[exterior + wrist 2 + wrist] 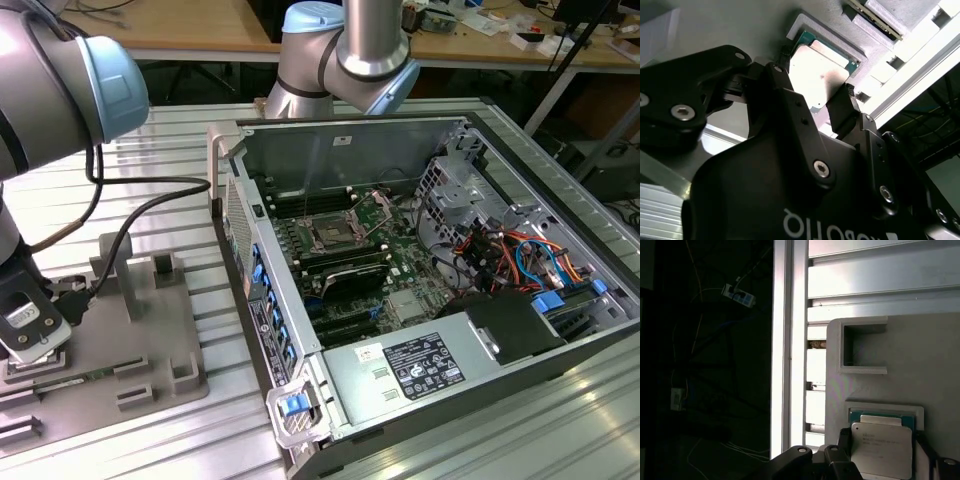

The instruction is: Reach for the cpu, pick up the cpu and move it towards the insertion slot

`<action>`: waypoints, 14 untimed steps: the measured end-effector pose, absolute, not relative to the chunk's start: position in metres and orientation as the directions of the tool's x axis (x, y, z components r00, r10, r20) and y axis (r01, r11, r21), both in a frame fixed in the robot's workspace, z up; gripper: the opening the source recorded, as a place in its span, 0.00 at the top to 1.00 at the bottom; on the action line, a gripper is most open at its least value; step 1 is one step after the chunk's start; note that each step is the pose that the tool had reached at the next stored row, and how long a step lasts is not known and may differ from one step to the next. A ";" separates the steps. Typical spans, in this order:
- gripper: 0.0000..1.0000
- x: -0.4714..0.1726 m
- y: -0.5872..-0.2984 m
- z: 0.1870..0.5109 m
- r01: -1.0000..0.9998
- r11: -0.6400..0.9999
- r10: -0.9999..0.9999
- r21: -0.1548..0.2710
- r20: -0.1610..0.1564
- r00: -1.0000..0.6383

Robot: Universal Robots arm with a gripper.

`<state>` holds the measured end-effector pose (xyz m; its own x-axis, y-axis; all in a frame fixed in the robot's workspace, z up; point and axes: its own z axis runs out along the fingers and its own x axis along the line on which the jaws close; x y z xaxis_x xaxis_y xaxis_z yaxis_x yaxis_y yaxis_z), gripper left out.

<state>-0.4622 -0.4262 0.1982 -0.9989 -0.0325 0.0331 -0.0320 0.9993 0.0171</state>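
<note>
The cpu (882,452) is a pale silvery square with a green edge. It lies in a framed recess of the grey fixture plate (110,350) at the exterior view's lower left. My gripper (30,345) is down on that plate. In both wrist views its black fingers (842,107) press against two opposite sides of the cpu (820,75), and the gripper (812,80) is shut on it. The chip sits level in the recess. The insertion slot (330,236), a metal-framed socket with a dark centre, lies on the motherboard inside the open computer case, far to the exterior view's right of the gripper.
The open case (420,280) has upright metal walls, cables and drive bays. The fixture plate carries raised posts (115,270) and an empty rectangular recess (862,350). A black cable (150,200) runs from the arm. A ribbed aluminium table (180,160) lies underneath.
</note>
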 end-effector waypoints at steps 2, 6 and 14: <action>0.45 -0.462 -0.426 0.203 -0.032 0.999 -0.033 0.017 0.033 -0.999; 0.45 -0.462 -0.426 0.212 -0.032 0.999 -0.033 0.017 0.033 -0.999; 0.45 -0.462 -0.426 0.225 -0.032 0.999 -0.033 0.017 0.033 -0.999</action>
